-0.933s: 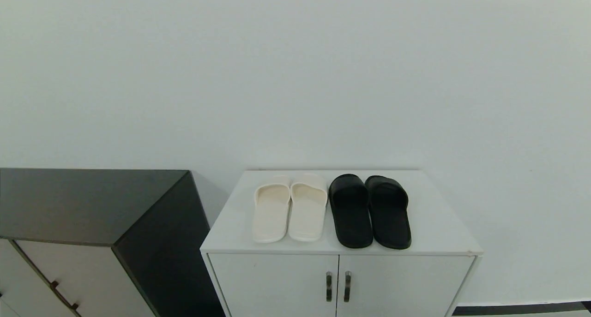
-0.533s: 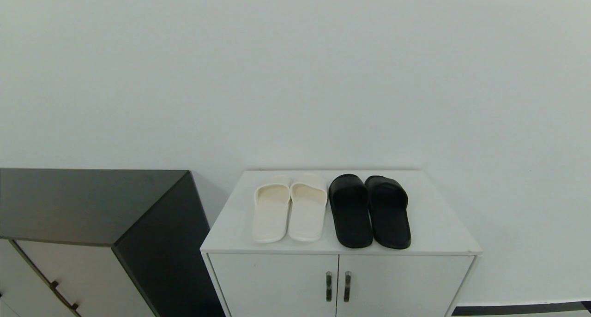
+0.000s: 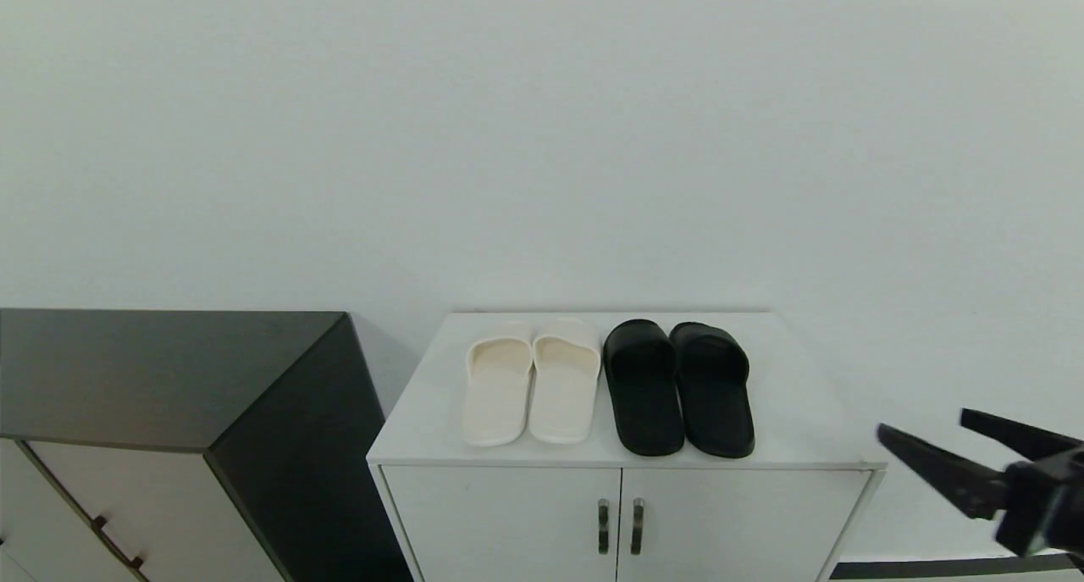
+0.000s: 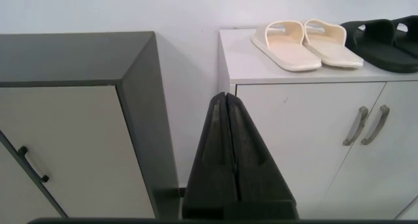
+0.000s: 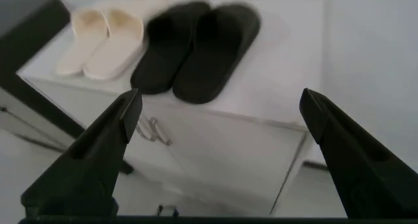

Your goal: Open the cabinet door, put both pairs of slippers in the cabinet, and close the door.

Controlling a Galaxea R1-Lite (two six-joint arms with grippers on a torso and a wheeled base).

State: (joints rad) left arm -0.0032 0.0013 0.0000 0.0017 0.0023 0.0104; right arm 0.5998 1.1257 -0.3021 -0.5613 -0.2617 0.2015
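Since both doors of the white cabinet (image 3: pixel 804 425) sit flush and closed, their two metal handles (image 3: pixel 603 525) side by side at the centre seam, I judge the task to be at its very start — no step of it is done. The white pair of slippers (image 3: pixel 563 391) lies on the cabinet's top, toes toward the wall, the two touching along their inner edges. The black pair of slippers (image 3: pixel 648 396) lies just beside it on the robot's right, likewise side by side, heels near the front edge. Nothing touches either pair. The right gripper (image 3: pixel 923 424) hangs in the air to the right of the cabinet, about level with its top edge and apart from it. Its jaws are spread wide, hold nothing, and point in toward the cabinet. The left gripper (image 4: pixel 226 103) is low and points toward the gap between the white cabinet and a dark cabinet (image 4: pixel 72 57) on its left, its fingers pressed together with nothing between them. What is left, then, is everything: a door must be pulled open by its handle, each pair carried down from the top and set inside, and the door pushed shut. The open right gripper seems the likelier to go for a handle first — the right-hand handle is nearer to it — though that is only a guess.
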